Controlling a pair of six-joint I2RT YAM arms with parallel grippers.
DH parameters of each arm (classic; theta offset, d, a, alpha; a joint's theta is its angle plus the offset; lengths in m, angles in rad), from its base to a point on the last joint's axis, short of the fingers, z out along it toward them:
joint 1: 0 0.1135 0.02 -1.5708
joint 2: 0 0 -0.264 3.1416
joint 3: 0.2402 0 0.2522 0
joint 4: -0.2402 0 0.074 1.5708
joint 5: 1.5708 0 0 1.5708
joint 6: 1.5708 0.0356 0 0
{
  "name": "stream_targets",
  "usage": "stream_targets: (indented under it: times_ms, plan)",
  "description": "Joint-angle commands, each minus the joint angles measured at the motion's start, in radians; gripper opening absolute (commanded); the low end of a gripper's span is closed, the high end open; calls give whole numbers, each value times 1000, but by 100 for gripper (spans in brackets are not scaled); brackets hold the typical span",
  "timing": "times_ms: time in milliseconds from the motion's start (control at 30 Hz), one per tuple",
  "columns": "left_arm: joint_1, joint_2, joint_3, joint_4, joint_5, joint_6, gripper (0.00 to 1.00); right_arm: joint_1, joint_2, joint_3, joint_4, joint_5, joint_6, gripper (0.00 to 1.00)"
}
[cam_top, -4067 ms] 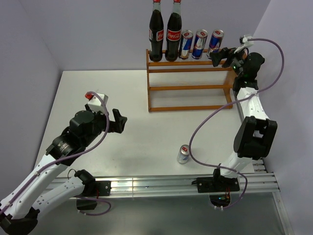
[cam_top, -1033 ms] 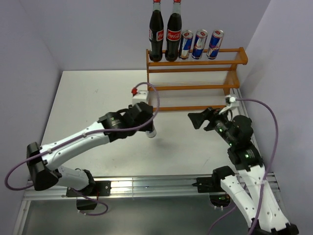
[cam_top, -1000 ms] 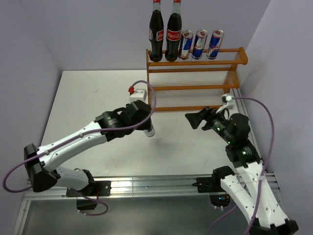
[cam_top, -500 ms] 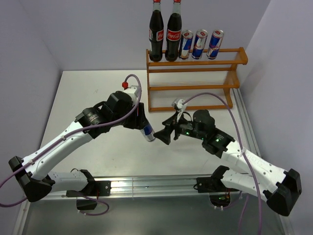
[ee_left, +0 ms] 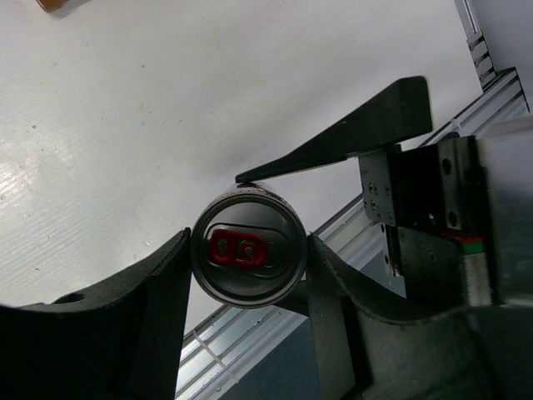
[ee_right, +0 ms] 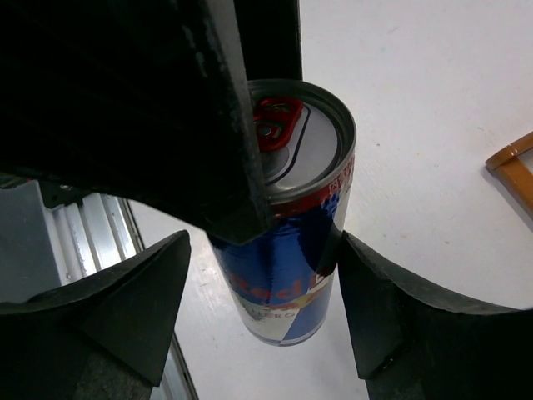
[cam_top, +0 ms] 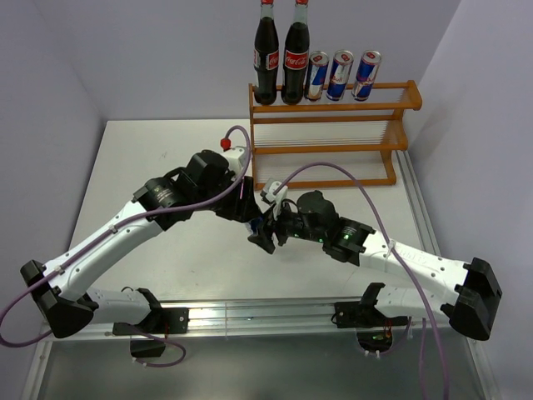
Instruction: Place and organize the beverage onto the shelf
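Observation:
A blue-and-silver can [ee_left: 247, 258] hangs above the table, gripped at its top by my left gripper [ee_left: 247, 279], which is shut on it. In the top view the can [cam_top: 256, 225] is mostly hidden between the two grippers. My right gripper [ee_right: 265, 304] is open with one finger on each side of the can's body [ee_right: 287, 258]; a gap shows on its left side. The shelf [cam_top: 333, 125] stands at the back. Its top tier holds two cola bottles [cam_top: 266, 54] [cam_top: 296, 54] and three cans [cam_top: 340, 73]. The left gripper [cam_top: 248, 215] and right gripper [cam_top: 265, 233] meet at mid-table.
The shelf's lower tier [cam_top: 325, 179] holds nothing. A corner of the shelf [ee_right: 512, 171] shows at the right of the right wrist view. The aluminium rail [cam_top: 266, 315] runs along the near edge. Walls close in on the left and right.
My right gripper has swung left from beside the shelf and now straddles the can. My left gripper picked up the can and carried it toward mid-table.

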State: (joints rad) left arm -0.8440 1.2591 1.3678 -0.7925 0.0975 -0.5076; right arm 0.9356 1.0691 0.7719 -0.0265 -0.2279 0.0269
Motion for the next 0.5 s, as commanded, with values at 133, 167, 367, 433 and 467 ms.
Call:
stream_targets:
  times_ms: [133,167,367,433,467]
  plan:
    - [2,-6,89,45,25,30,0,11,15,-22,65,36,-51,64]
    - [0,-6,93,44,25,32,0,11,11,-29,79,35,-48,63]
    - [2,-9,97,49,24,29,0,11,-6,-72,149,6,-53,29]
    - [2,-16,96,59,22,27,6,11,-29,-85,197,-2,-35,18]
    - [2,-21,93,67,21,27,25,11,-40,-104,220,-1,-28,15]
